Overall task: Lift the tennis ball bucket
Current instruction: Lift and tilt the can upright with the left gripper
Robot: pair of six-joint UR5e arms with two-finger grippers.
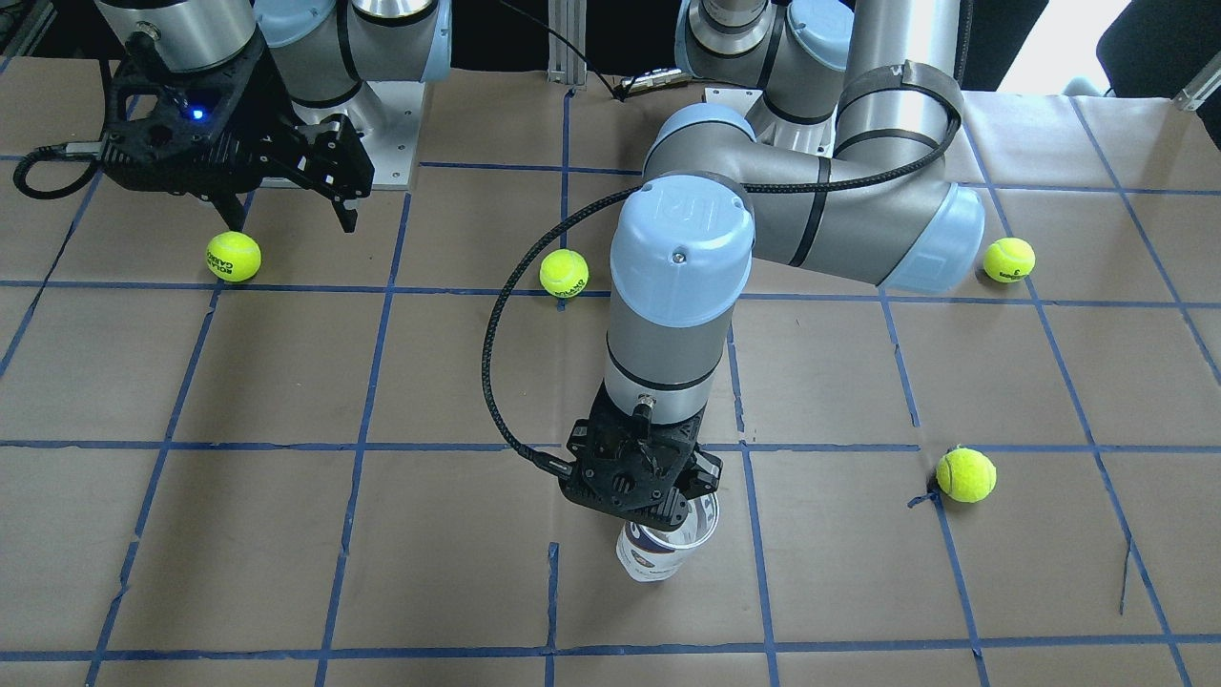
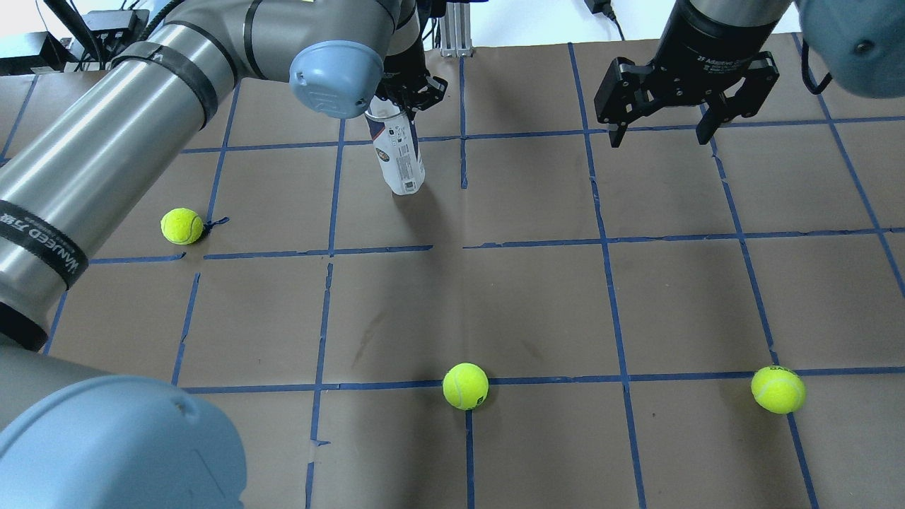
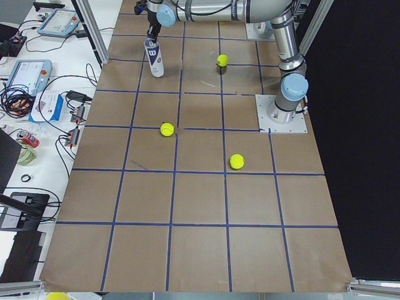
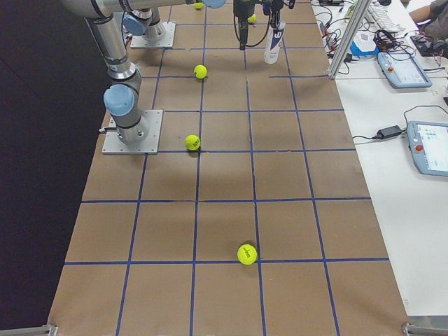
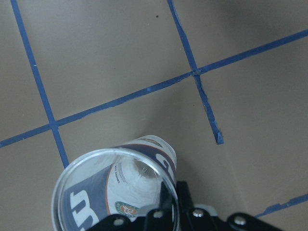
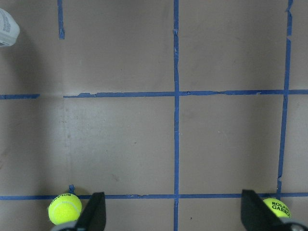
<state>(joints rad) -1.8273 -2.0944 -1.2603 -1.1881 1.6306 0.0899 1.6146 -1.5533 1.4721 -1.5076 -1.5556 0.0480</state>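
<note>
The tennis ball bucket [image 1: 656, 555] is a clear tube with a white-and-navy label, open at the top and empty. It stands slightly tilted at the table's far side in the overhead view [image 2: 398, 154]. My left gripper [image 1: 658, 504] is above it, shut on the tube's rim wall. In the left wrist view one finger is inside the rim and one outside [image 5: 171, 211], and the bucket [image 5: 120, 192] hangs below. I cannot tell whether its base touches the table. My right gripper [image 2: 661, 134] is open, empty, and far from the tube.
Yellow-green tennis balls lie loose on the brown paper with its blue tape grid: one near the left arm [image 2: 182, 226], one front middle [image 2: 465, 386], one front right [image 2: 778, 389]. A fourth ball [image 1: 1009, 260] lies near the left arm's base.
</note>
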